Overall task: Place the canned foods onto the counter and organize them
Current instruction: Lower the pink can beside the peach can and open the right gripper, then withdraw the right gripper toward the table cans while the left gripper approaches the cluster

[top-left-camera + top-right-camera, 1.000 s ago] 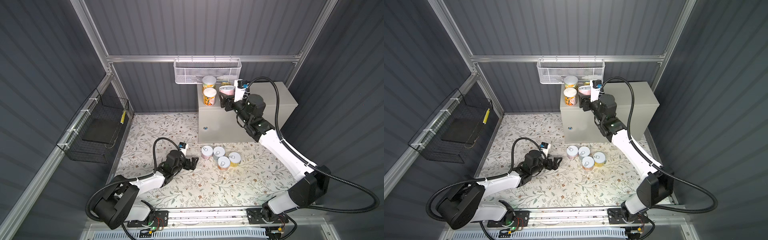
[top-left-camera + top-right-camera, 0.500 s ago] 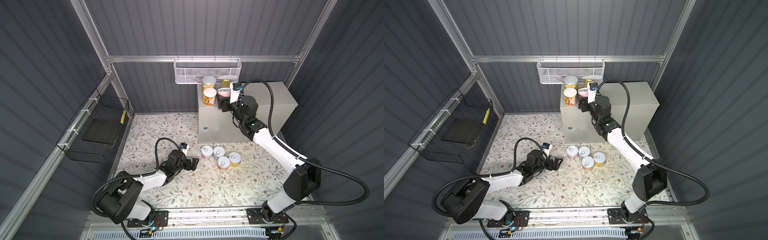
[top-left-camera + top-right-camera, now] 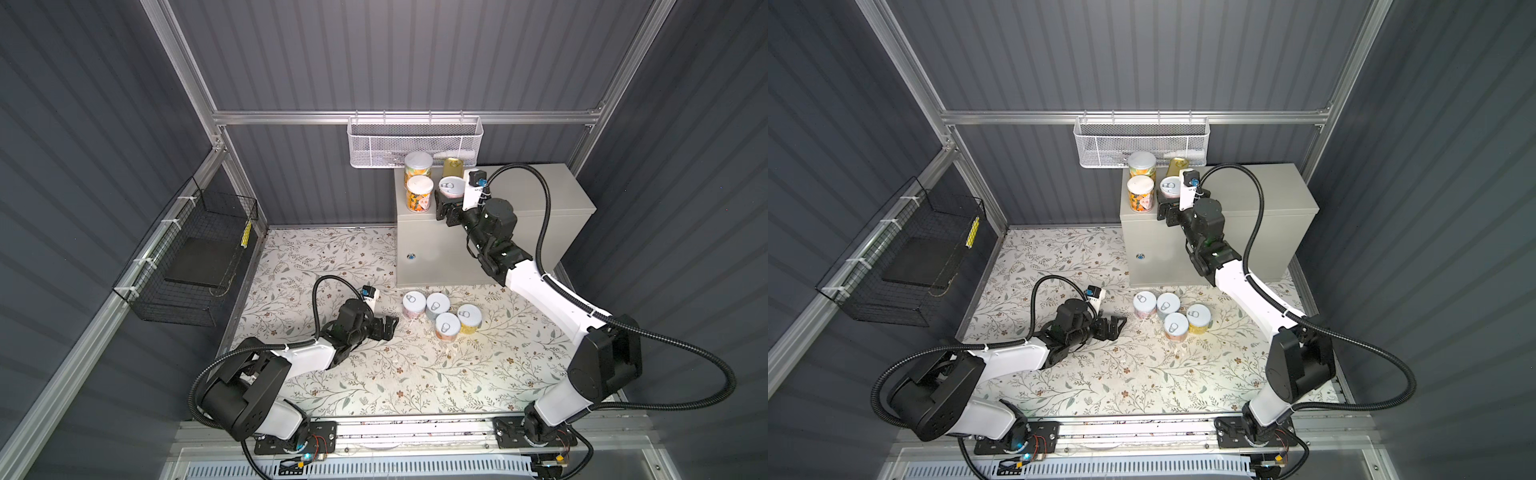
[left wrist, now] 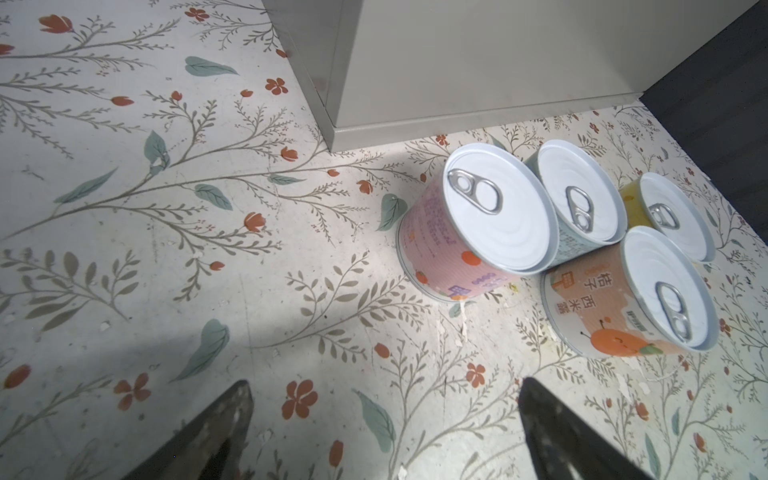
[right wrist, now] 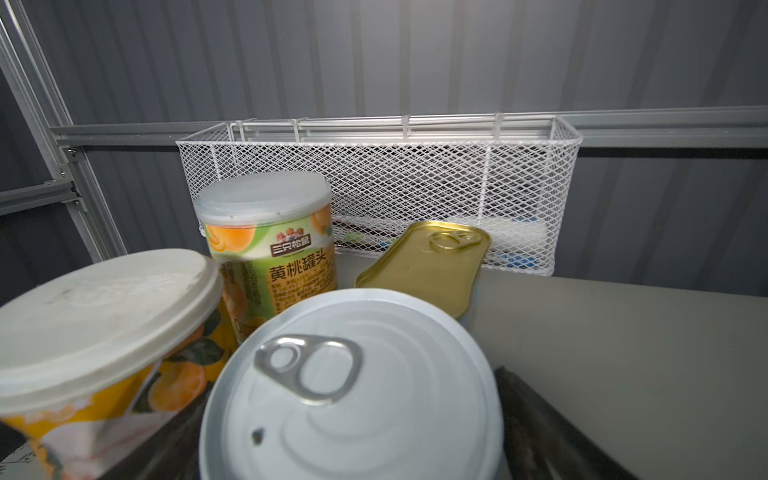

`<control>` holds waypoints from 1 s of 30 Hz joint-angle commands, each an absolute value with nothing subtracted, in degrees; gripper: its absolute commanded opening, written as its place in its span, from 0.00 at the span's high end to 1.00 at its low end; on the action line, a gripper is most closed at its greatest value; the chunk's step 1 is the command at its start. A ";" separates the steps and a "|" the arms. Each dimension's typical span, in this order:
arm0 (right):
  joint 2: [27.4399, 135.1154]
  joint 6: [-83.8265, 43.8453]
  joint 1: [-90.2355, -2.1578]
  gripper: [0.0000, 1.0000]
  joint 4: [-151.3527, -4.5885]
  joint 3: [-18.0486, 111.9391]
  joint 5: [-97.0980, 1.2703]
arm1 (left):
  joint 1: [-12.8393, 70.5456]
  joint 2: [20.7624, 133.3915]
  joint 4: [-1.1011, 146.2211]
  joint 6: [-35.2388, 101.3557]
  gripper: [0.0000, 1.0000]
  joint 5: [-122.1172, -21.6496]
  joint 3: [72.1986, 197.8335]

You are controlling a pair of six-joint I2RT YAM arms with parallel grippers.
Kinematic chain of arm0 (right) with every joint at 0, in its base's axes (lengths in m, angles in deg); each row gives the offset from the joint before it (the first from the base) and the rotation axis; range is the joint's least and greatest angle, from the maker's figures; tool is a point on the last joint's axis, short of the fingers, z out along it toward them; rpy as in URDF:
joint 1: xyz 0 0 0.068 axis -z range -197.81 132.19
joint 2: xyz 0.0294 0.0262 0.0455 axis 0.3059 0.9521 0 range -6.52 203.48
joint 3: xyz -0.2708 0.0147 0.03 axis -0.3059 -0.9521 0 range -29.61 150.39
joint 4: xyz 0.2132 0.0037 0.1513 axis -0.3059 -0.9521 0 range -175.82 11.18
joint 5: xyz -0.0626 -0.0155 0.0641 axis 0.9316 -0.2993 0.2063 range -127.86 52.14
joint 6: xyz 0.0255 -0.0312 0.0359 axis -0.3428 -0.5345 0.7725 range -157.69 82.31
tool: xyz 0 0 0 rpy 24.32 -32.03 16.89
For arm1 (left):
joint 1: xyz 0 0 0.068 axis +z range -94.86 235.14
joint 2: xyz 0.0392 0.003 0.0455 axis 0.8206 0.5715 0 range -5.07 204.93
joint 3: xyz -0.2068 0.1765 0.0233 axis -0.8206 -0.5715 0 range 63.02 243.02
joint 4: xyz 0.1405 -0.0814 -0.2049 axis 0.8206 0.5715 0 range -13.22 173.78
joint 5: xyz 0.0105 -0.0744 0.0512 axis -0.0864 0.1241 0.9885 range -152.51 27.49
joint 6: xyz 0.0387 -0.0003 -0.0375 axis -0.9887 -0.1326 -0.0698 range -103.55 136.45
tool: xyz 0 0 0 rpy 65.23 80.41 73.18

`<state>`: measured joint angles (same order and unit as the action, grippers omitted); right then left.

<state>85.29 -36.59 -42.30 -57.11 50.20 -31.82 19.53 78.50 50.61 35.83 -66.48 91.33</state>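
A black wire basket (image 3: 195,266) hangs on the left wall. On the flower-printed floor (image 3: 332,257) the left hand (image 3: 386,326) lies low, its fingers (image 4: 224,424) spread wide with nothing between them, facing four short round cans. These stand upright in a tight cluster just in front of the desk. A pink-labelled can (image 3: 414,304) is nearest the hand, with a blue-grey can (image 3: 437,305) close beside it, then an orange-labelled can (image 3: 447,327) and a yellow can (image 3: 469,318).

The light-grey metal box desk (image 3: 540,187), with a small round blue lock (image 3: 411,256) on its front, carries four more cans at its left end. Two taller fruit-labelled cans with white plastic lids stand one behind the other, the rear tall can (image 3: 418,166) and the front tall can (image 3: 419,193). Beside them are a flat gold rounded-rectangular tin (image 3: 453,166) and, in front of it, a short white-topped pull-ring can (image 3: 451,187).

The right hand (image 3: 446,203) sits at this last can with a finger on either side. I cannot tell whether they press it.

A white mesh basket (image 3: 415,141) hangs on the back wall behind the desk.
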 commanded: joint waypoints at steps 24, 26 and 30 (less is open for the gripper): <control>49.69 -35.72 -40.81 0.01 -84.59 29.01 -31.30 | 19.81 80.50 50.98 37.35 0.00 -70.46 94.00; 46.64 -34.20 -40.71 0.01 -86.40 25.76 -30.64 | 19.84 80.24 51.20 37.37 0.00 -70.52 94.00; 39.59 -33.02 -40.63 0.01 -86.13 17.74 -28.05 | 19.81 80.13 51.63 37.23 0.00 -69.64 94.06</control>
